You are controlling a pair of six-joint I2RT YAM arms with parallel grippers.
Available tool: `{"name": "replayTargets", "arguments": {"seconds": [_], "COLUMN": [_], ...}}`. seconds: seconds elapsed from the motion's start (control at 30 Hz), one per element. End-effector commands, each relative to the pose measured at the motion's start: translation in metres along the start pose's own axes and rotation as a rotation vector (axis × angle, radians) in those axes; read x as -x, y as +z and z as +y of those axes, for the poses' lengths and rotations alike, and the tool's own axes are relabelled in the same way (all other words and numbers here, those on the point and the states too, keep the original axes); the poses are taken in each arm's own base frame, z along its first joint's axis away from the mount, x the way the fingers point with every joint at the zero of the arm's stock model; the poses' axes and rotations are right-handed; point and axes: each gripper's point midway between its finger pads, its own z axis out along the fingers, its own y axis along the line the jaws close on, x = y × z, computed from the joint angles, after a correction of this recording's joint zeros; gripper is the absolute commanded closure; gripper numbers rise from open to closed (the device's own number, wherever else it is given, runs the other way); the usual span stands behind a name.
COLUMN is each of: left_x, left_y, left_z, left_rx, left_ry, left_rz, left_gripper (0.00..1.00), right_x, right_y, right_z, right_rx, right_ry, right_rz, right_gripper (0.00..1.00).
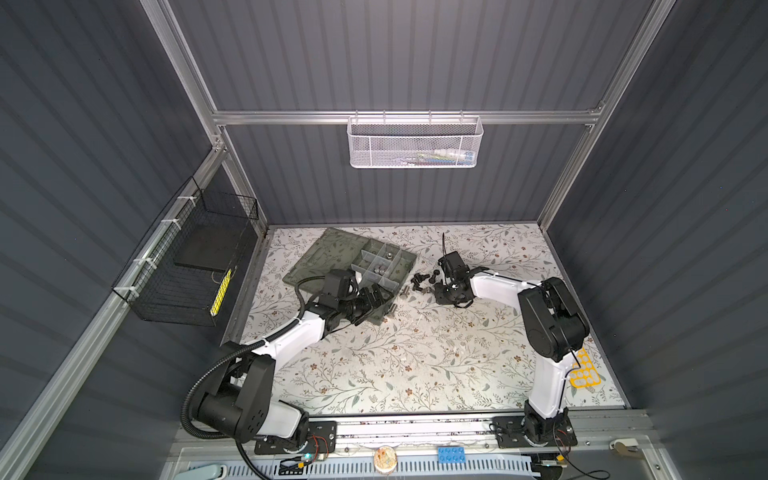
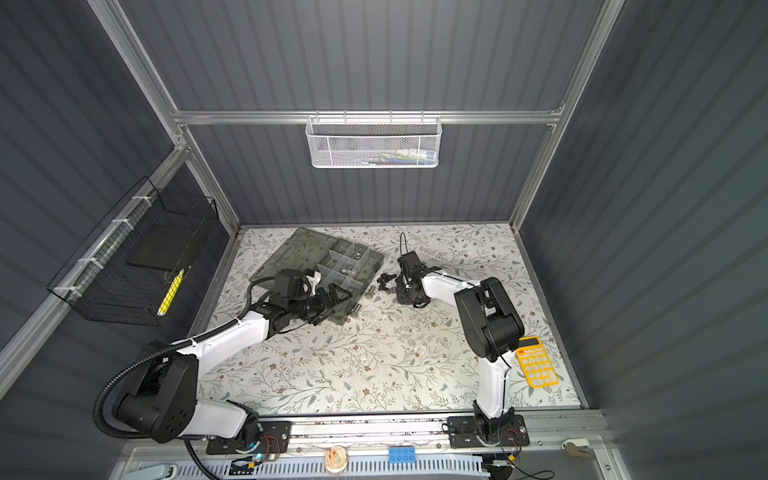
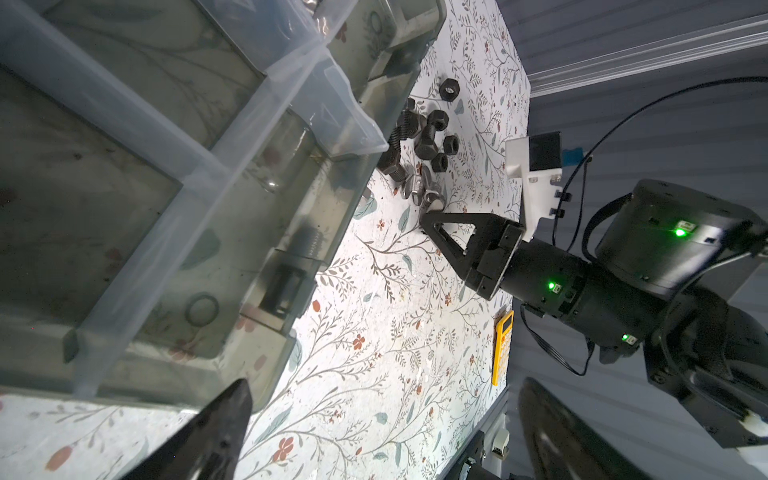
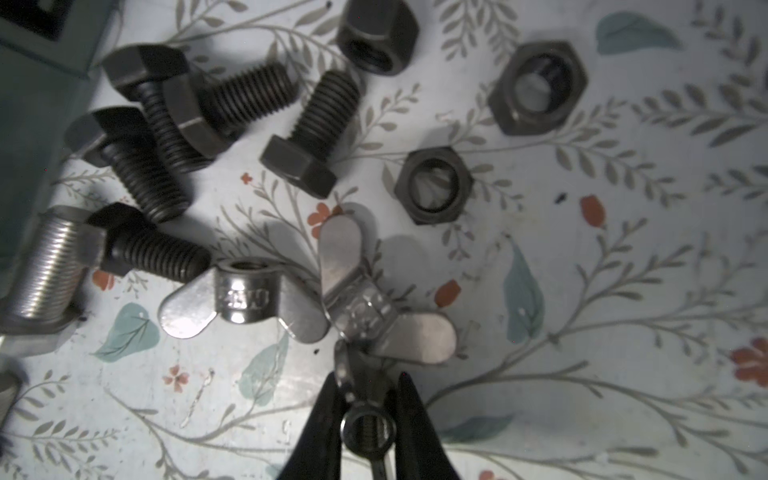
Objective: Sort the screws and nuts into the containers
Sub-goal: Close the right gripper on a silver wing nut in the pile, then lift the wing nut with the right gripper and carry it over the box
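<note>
the right claw [image 4: 368, 388] is pinched shut on the barrel of a silver wing nut [image 4: 368, 430]. it sits at the edge of the loose pile on the surface [image 1: 415, 365], just beside the box [image 1: 403, 268]. whether the nut is off the surface cannot be told.

the grip is at the very tips, on rounded metal, so the nut could likely twist or squirt out on the way over. one of its wings points at a second wing nut [image 4: 386, 320] and looks to be touching it. a straight lift may hook that one, drag it, and nudge the third wing nut [image 4: 245, 299]. the black screws [image 4: 187, 104] and black nuts [image 4: 432, 185] lie further off and seem safe.

the left claw [image 3: 384, 386], spread wide and holding nothing, hangs over the near corner of the box. a careless carry could bump it or clip the thin dividers.

the box lies with its lid [image 1: 328, 249] folded flat. in a top view, shiny silver pieces show in a far compartment [image 1: 390, 257] and in a middle compartment [image 1: 378, 270]; their kind is too small to tell. the other compartments look bare or are hidden by the left arm. a silver screw [image 1: 405, 291] lies outside, just beside the wall.
</note>
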Motion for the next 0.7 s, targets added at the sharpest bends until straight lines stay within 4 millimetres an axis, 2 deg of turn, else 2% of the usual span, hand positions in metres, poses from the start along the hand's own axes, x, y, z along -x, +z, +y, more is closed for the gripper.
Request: {"name": "replayTargets", "arguments": {"seconds": [0.0,0.23,0.33,0.67], "left_x": [0.003,0.005,0.008,0.032], "left_y": [0.0,-0.003,-0.004,-0.013], "left_z": [-0.01,-0.014,-0.016,-0.035], "left_rx": [-0.02,-0.024,-0.023,-0.06], "left_ry": [0.022,0.029,0.036,0.058], "left_rz": [0.008,0.006,0.002,-0.025], "left_gripper": [0.0,0.0,0.0,0.0], "right_x": [-0.033,-0.022,-0.008,0.026], "right_y": [0.003,-0.013,-0.022,-0.065], "right_z": [-0.004,0.02,0.036,0.08], "right_rx": [0.012,0.174,0.29,0.538], "right_ry": [0.036,0.108,0.152,0.221], "right_rz": [0.122,0.112,0.071,0.023], "right_gripper": [0.92,0.92,0.92,0.92]}}
